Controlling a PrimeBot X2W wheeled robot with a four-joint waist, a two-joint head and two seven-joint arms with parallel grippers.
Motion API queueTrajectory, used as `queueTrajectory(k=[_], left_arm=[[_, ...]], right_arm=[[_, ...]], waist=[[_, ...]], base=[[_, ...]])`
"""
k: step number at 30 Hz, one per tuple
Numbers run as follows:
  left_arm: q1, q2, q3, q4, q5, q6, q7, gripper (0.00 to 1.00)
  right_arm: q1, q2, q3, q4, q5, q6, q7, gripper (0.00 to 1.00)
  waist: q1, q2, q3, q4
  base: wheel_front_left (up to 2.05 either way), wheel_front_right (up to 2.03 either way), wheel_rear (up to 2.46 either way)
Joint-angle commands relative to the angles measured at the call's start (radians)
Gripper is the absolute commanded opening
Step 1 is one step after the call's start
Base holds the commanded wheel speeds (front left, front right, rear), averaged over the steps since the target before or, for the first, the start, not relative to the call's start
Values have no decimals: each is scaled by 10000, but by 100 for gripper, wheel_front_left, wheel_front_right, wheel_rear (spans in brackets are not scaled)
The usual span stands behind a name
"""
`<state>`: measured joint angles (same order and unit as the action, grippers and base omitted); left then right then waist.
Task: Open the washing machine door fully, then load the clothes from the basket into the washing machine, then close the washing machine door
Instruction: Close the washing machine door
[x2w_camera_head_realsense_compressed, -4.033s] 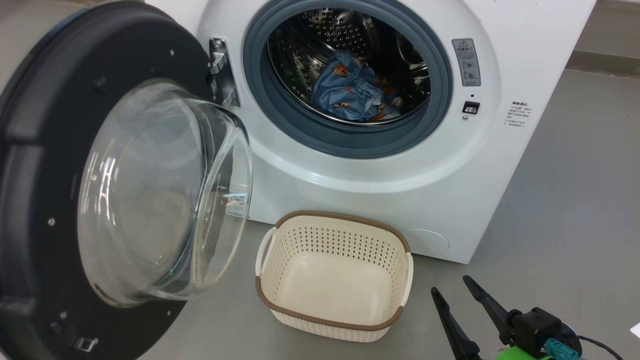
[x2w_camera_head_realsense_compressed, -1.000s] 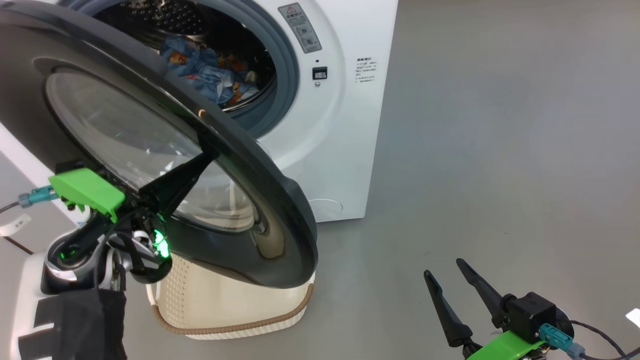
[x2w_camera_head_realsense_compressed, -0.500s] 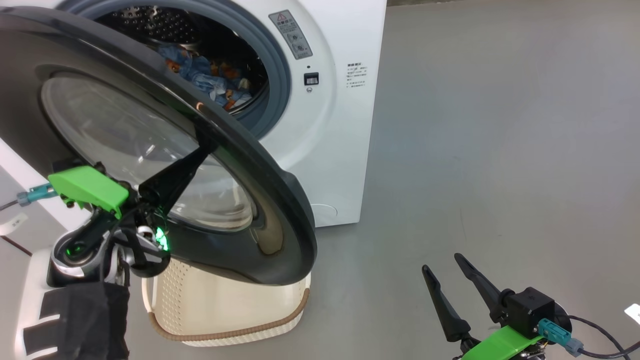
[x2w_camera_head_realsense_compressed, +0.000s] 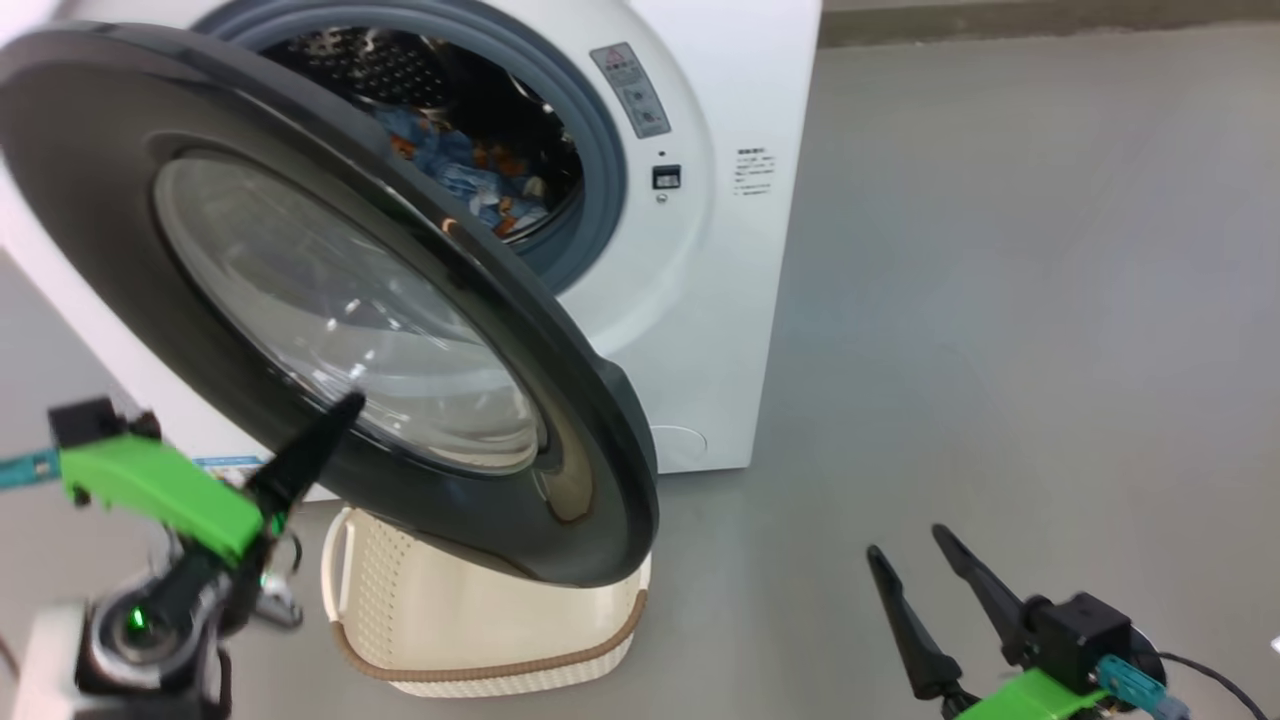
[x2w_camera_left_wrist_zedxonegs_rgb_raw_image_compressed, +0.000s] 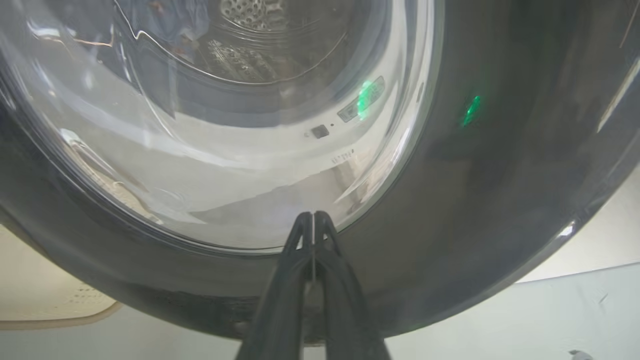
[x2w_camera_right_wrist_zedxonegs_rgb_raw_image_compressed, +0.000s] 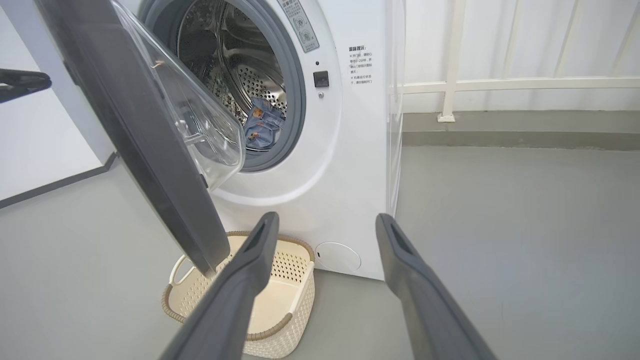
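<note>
The washing machine (x2w_camera_head_realsense_compressed: 690, 330) stands with its black round door (x2w_camera_head_realsense_compressed: 590, 450) swung partway across the opening, outer face toward me. Light blue clothes (x2w_camera_head_realsense_compressed: 470, 175) with orange prints lie in the steel drum and also show as clothes (x2w_camera_right_wrist_zedxonegs_rgb_raw_image_compressed: 262, 127). My left gripper (x2w_camera_head_realsense_compressed: 340, 410) is shut and empty, its tip at the lower rim of the glass window; the left wrist view shows the gripper (x2w_camera_left_wrist_zedxonegs_rgb_raw_image_compressed: 312, 216) against the door (x2w_camera_left_wrist_zedxonegs_rgb_raw_image_compressed: 475, 200). Whether it touches I cannot tell. The cream basket (x2w_camera_head_realsense_compressed: 480, 668) sits under the door's lower edge. My right gripper (x2w_camera_head_realsense_compressed: 908, 545) hangs open to the right.
Bare grey floor (x2w_camera_head_realsense_compressed: 1000, 350) stretches to the right of the machine. A white railing (x2w_camera_right_wrist_zedxonegs_rgb_raw_image_compressed: 452, 65) on a low kerb runs behind it. A white wall (x2w_camera_right_wrist_zedxonegs_rgb_raw_image_compressed: 40, 140) stands at the left. The basket (x2w_camera_right_wrist_zedxonegs_rgb_raw_image_compressed: 300, 305) is close against the machine's front.
The head camera has shifted. My left gripper has slid down and back from the door's inner ring to the window's lower rim. The right gripper has moved and is still open.
</note>
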<state>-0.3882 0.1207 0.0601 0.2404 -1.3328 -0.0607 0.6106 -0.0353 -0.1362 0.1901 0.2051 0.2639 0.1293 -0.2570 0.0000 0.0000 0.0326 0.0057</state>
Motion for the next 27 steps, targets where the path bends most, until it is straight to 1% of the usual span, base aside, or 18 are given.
queueTrajectory(k=[1,2,5,9,15,18,24,27], left_arm=[[35,470,209,-434,320,-142,-136,87],[290,554,99,-607,631,-261,-315,100],[1050,588,-251,-1012,1394,-494,-906,100],[1878,628,-734,-1352,2259,-657,-1889,100],[2708,934,-1545,-1462,3449,-695,-4238,100],[3031,1163,-2035,-1033,4149,-697,-5562,100],[3375,1331,-3031,363,5286,-698,-7983,100],[3374,1440,-3452,939,6144,-698,-8599,100]], right_arm=[[11,-102,150,-270,7,14,-48,100],[40,-114,99,-290,6,14,-48,100],[129,-141,6,-316,-25,14,-48,100],[175,-172,-34,-318,-55,14,-48,100],[229,-175,-68,-327,-85,14,-48,100],[291,-179,-101,-321,-100,14,-48,100],[426,-172,-250,-305,-145,14,-48,100],[501,-169,-333,-304,-167,14,-48,100]], waist=[[0,0,-97,125],[0,0,-109,166],[0,0,-147,261],[0,0,-171,312],[0,0,-210,301],[0,0,-243,294],[0,0,-364,295],[0,0,-431,322]], base=[[0,0,0],[0,0,0],[0,0,0],[0,0,0],[0,0,0],[0,0,0],[0,0,0],[0,0,0]])
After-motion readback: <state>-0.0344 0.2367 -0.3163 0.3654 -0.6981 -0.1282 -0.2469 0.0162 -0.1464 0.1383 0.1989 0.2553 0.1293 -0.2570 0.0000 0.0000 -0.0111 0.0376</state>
